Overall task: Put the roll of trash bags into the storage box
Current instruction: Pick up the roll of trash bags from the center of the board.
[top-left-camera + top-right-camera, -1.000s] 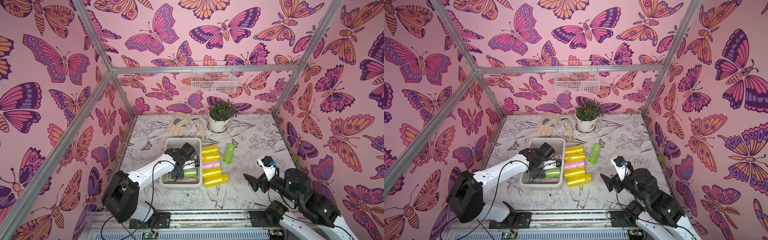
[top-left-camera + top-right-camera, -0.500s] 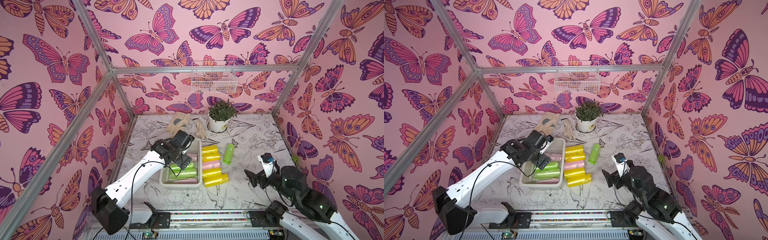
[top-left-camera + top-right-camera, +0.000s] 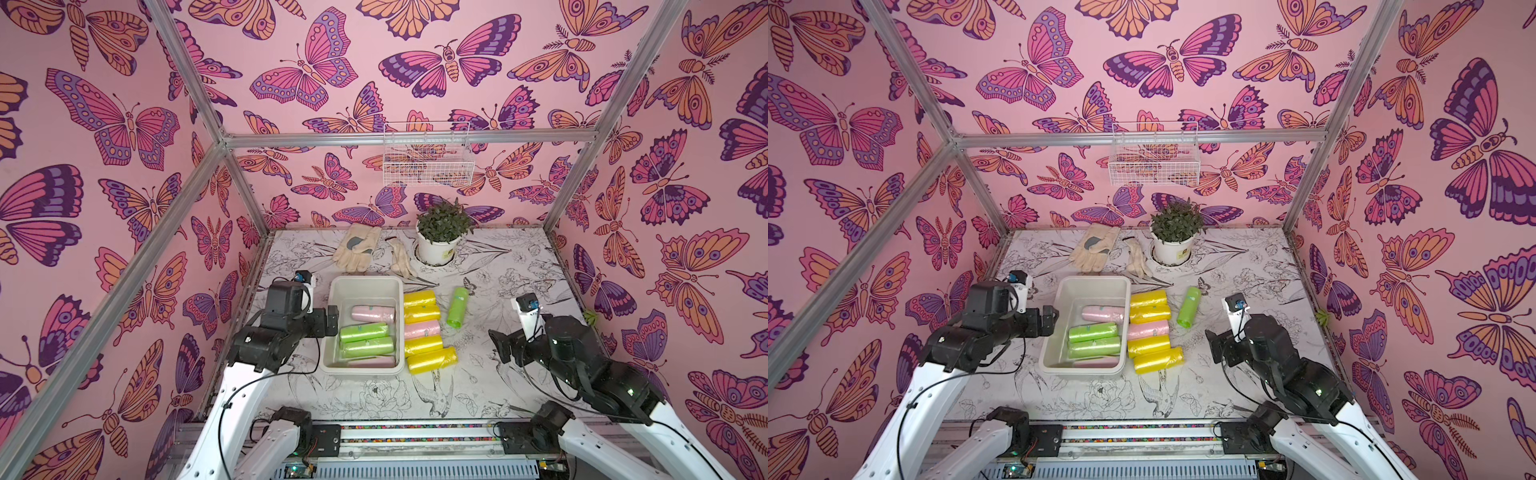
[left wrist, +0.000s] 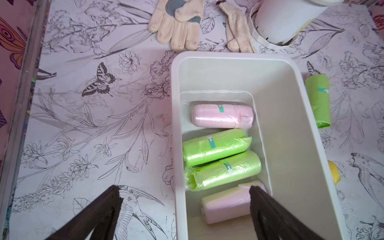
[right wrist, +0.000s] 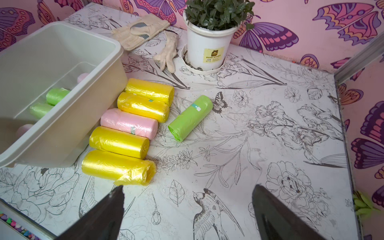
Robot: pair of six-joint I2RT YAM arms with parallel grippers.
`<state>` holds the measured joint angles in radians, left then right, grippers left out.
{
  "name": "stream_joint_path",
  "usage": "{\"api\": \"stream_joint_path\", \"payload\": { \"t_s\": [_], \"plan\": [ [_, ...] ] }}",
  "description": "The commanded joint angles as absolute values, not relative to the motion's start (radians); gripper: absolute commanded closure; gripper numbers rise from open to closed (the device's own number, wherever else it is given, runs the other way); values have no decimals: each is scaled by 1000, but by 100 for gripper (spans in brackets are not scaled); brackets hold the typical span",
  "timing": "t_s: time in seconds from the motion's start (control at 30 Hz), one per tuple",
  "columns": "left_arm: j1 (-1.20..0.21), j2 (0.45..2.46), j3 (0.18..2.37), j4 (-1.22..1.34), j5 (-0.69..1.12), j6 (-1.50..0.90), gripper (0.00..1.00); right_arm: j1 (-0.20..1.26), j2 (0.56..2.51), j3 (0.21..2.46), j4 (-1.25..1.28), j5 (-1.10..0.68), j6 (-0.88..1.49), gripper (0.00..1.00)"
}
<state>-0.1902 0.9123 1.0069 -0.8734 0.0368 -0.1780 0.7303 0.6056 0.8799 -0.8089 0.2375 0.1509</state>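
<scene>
Already boxed: a pink roll (image 4: pixel 222 116), two green rolls (image 4: pixel 216 146) and a second pink roll (image 4: pixel 226 204) lie side by side on the floor of the storage box (image 3: pixel 365 286).
Left gripper (image 4: pixel 184 190): jaws spread wide and empty, straddling the box's wall, one finger (image 4: pixel 93 216) over the table (image 4: pixel 104 124), the other above the second pink roll.
Row outside: four yellow rolls (image 3: pixel 424 345) and a third pink roll (image 3: pixel 422 329) line the box's wall on the side away from the left gripper.
Loose green roll (image 3: pixel 457 306): alone past that row, ahead of the right gripper (image 5: pixel 188 188).
Right gripper: jaws wide, holding nothing, over bare table, well apart from every roll.
Backdrop: gloves (image 3: pixel 357 253), a potted plant (image 3: pixel 436 249) and a wire basket (image 3: pixel 428 166) beyond both grippers.
</scene>
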Motion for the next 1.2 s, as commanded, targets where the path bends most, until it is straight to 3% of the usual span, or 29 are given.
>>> {"api": "stream_joint_path", "payload": {
  "t_s": [0.0,0.13,0.53,0.87,1.17],
  "plan": [
    [-174,1033,1068,-949,8,-213,0,738,691,995,-898,303,317,1],
    [-151,1046,1075,-963,20,-213,0,738,791,1077,-916,281,418,1],
    [-151,822,1032,-933,-117,-216,0,736,962,1127,-924,328,737,1],
    [-151,778,1015,-919,-142,-212,0,734,1168,1187,-912,294,772,1],
    [-151,799,1011,-920,-119,-209,0,727,1502,1272,-896,196,743,1]
  ]
}}
